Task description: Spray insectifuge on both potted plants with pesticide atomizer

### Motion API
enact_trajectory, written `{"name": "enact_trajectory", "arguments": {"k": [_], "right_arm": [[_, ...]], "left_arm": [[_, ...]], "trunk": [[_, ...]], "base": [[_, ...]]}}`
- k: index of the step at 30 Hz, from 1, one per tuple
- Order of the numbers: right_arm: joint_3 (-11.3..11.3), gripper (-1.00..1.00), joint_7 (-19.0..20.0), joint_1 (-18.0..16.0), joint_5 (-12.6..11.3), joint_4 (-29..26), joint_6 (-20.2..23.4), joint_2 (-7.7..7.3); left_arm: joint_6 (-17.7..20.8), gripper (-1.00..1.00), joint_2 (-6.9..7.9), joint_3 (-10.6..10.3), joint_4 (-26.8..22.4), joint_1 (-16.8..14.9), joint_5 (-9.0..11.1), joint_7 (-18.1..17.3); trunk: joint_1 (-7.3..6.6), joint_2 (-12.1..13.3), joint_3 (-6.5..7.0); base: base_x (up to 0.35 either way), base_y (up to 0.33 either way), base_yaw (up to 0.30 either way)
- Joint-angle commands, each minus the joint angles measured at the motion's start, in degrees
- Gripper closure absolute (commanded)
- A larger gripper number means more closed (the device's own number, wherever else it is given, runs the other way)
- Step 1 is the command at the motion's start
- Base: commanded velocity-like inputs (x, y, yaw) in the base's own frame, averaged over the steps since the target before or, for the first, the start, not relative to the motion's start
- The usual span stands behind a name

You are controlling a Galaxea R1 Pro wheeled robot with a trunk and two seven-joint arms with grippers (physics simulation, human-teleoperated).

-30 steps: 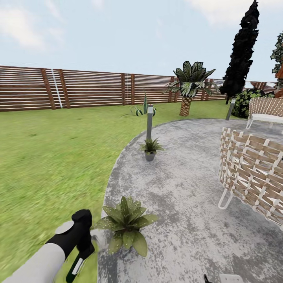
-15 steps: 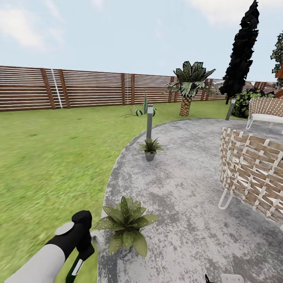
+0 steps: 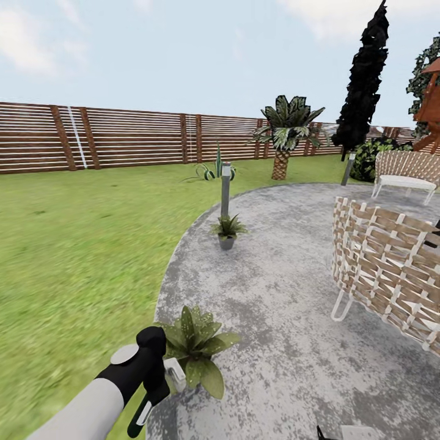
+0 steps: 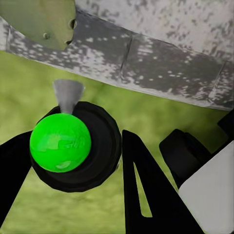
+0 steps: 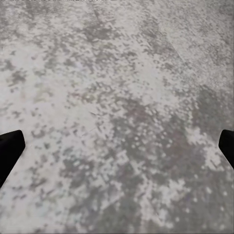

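Observation:
My left gripper (image 3: 159, 384) is shut on the pesticide atomizer (image 3: 142, 417), a dark green bottle whose whitish trigger head (image 3: 175, 373) sits right beside the near potted plant (image 3: 197, 349) at the patio's edge. In the left wrist view the atomizer (image 4: 61, 142) sits between the black fingers (image 4: 142, 187), its pale nozzle (image 4: 68, 95) towards the stone edge. The second potted plant (image 3: 227, 230) stands farther along the patio rim in a small grey pot. My right gripper (image 5: 117, 148) is open above bare patio stone.
A grey bollard lamp (image 3: 225, 186) rises just behind the far plant. Woven chairs (image 3: 388, 269) stand on the round stone patio (image 3: 275, 287) at the right. Lawn (image 3: 79, 256) spreads left to the slatted wooden fence (image 3: 134, 137); a palm (image 3: 284, 131) stands at the back.
The camera has turned slightly right, shifting the scene left. My left arm has carried the atomizer rightward, closer to the near potted plant.

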Motion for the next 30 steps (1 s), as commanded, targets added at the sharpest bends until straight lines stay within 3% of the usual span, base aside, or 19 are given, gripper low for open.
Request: {"name": "enact_trajectory", "arguments": {"k": [1, 9, 19, 30], "right_arm": [[-0.29, -1.0, -0.29, -0.04, 0.6, 0.07, -0.19, -0.04], [-0.29, -1.0, -0.29, -0.04, 0.6, 0.06, -0.21, -0.08], [-0.29, -1.0, -0.29, -0.04, 0.6, 0.15, -0.14, -0.08], [-0.29, -1.0, -0.29, -0.04, 0.6, 0.15, -0.23, -0.07]], "left_arm": [[0.43, 1.0, -0.01, -0.07, -0.07, -0.03, -0.52, -0.55], [0.64, 1.0, 0.01, -0.03, -0.09, -0.05, -0.43, -0.55], [0.64, 1.0, -0.01, -0.03, -0.14, -0.04, -0.43, -0.55], [0.64, 1.0, -0.01, -0.03, -0.16, -0.1, -0.43, -0.55]], "trunk": [[-0.01, -0.02, -0.06], [-0.01, -0.02, -0.06], [-0.01, -0.02, -0.06], [-0.01, -0.02, -0.06]], "base": [[0.0, 0.0, 0.0], [0.034, -0.06, 0.0], [0.118, -0.245, 0.115], [-0.056, -0.267, 0.08]]}}
